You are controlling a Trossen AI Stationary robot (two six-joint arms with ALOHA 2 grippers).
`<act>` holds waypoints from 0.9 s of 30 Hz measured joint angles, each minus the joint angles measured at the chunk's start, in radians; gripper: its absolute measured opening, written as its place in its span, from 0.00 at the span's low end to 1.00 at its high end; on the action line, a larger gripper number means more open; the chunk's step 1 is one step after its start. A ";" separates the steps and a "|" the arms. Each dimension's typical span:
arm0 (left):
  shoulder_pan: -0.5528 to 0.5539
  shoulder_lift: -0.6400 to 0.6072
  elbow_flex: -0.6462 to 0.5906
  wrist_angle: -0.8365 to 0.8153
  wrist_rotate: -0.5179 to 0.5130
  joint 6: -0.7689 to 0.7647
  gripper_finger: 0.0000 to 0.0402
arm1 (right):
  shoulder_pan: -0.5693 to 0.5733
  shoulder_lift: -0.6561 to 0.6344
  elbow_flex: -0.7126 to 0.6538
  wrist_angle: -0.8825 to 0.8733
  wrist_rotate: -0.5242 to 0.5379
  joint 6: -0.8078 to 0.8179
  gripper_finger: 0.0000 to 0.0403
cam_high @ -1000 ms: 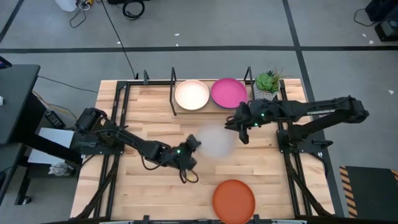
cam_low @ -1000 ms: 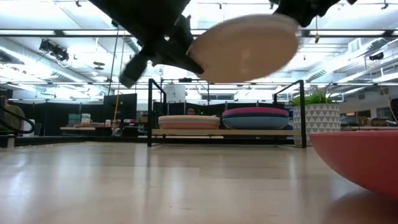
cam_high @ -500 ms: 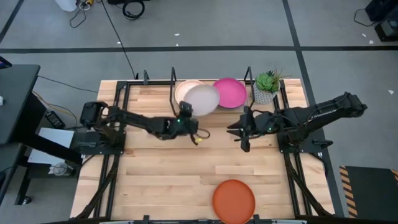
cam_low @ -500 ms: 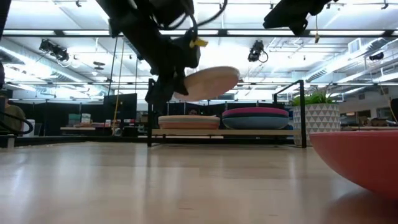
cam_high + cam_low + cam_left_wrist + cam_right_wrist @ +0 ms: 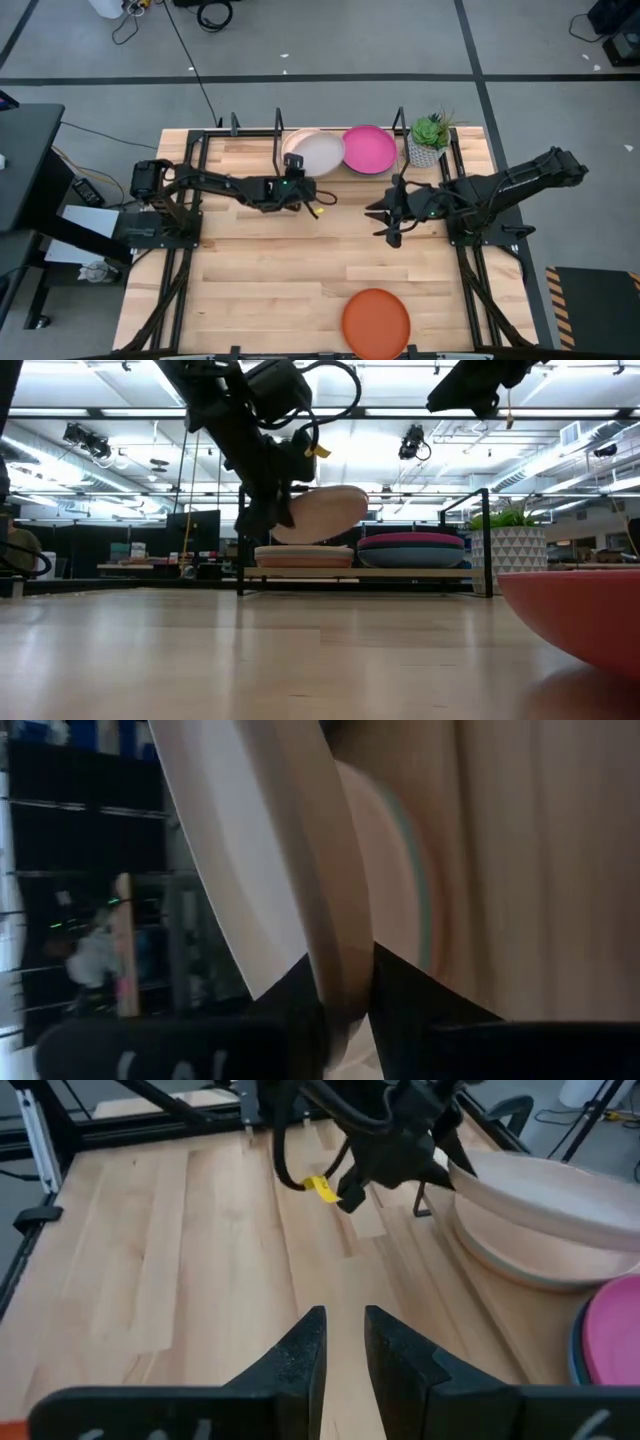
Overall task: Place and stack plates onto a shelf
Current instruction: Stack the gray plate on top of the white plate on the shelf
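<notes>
Since a moment ago the left gripper [image 5: 297, 187] has carried the grey plate [image 5: 318, 153] back over the shelf [image 5: 487, 540], where it now hangs tilted just above the cream stack [image 5: 303, 555], clamped by its rim, probably to slide down flat. Two stacks sit on the shelf, cream-topped and magenta-topped [image 5: 369, 149]; one orange plate [image 5: 376, 322] waits at the table's near edge. The right gripper [image 5: 344, 1342] hovers mid-table, fingers narrowly parted, holding nothing.

A grey plate [image 5: 318, 152] hangs tilted over the cream stack [image 5: 303, 556] on the black shelf [image 5: 487, 540]. A magenta plate [image 5: 369, 149] tops the next stack; an orange plate [image 5: 376, 320] lies apart.
</notes>
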 joint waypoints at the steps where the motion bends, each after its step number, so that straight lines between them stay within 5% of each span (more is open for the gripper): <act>1: 0.006 0.000 0.000 0.000 0.025 -0.015 0.17 | 0.004 0.000 0.000 0.004 0.000 0.001 0.19; 11: 0.048 0.000 0.001 -0.019 0.077 -0.101 0.22 | 0.018 0.000 0.000 0.004 0.005 -0.003 0.19; 22: 0.040 -0.004 0.113 -0.236 0.147 -0.246 0.37 | 0.018 0.000 0.000 -0.001 0.005 -0.001 0.19; 27: 0.043 -0.004 0.165 -0.315 0.267 -0.307 0.39 | 0.018 0.000 0.000 -0.003 0.005 -0.002 0.19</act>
